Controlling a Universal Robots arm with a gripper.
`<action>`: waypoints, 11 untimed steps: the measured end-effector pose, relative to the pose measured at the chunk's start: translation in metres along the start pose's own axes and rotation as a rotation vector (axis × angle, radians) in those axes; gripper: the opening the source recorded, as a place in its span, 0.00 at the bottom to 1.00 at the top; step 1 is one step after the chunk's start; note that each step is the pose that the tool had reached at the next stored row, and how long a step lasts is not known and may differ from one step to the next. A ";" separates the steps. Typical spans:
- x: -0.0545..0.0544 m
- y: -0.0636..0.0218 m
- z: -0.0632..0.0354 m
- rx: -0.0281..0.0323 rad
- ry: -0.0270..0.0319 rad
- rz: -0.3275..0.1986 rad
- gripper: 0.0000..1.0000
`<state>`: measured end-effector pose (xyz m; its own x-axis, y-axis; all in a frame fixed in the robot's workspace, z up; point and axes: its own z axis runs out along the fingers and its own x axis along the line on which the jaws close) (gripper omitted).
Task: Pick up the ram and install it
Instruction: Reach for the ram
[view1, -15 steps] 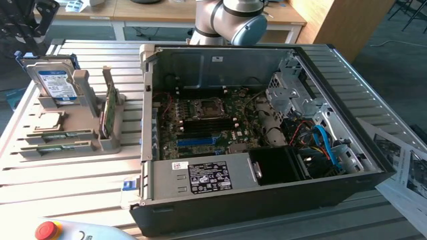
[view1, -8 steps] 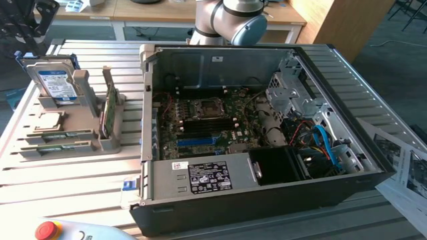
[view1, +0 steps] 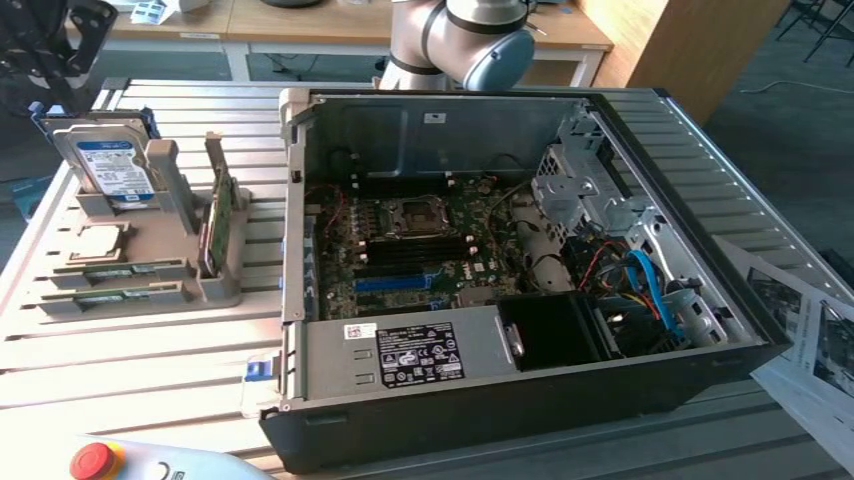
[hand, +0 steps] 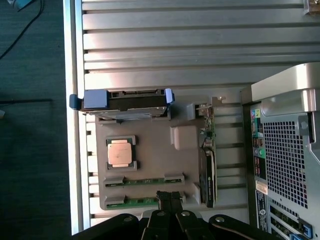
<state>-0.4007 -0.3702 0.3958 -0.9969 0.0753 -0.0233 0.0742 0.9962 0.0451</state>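
Wrist view looks straight down on a grey holder (hand: 150, 150) that sits at the edge of the slatted metal table (hand: 150, 50), just beside the computer case (hand: 285, 150). The gripper (hand: 170, 196) hangs above the holder's end farthest from the hard drive (hand: 125, 102). Its two dark fingers (hand: 164, 200) are pressed together with nothing between them.

The ram (hand: 135, 201) stands on its long edge in the outermost groove along that end of the holder, and one end of it runs under the fingertips as seen from above. A second stick (hand: 145, 180) stands parallel in the next groove. A square processor chip (hand: 121, 152) rests face up between the sticks and the hard drive. A green card (hand: 209, 165) stands on edge along the holder's side nearest the case.

From this camera the case presents its perforated back panel. The exterior view instead sees into the open case, where the motherboard (view1: 461, 205) carries a row of black and blue slots (view1: 407, 265) and the labelled power supply (view1: 414, 355) fills the near corner. It also sets the gripper high above the holder, well clear of the ram (view1: 114, 297). A red button (view1: 94, 460) sits past the table's near edge.
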 end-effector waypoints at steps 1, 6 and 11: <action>0.000 -0.0012 -0.0001 0.0000 0.0000 0.000 0.10; -0.001 -0.0082 -0.0004 0.0000 0.0001 0.000 0.10; -0.001 -0.0127 -0.0006 0.0000 0.0000 0.000 0.10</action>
<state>-0.4007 -0.3830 0.3959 -0.9969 0.0756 -0.0232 0.0745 0.9962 0.0450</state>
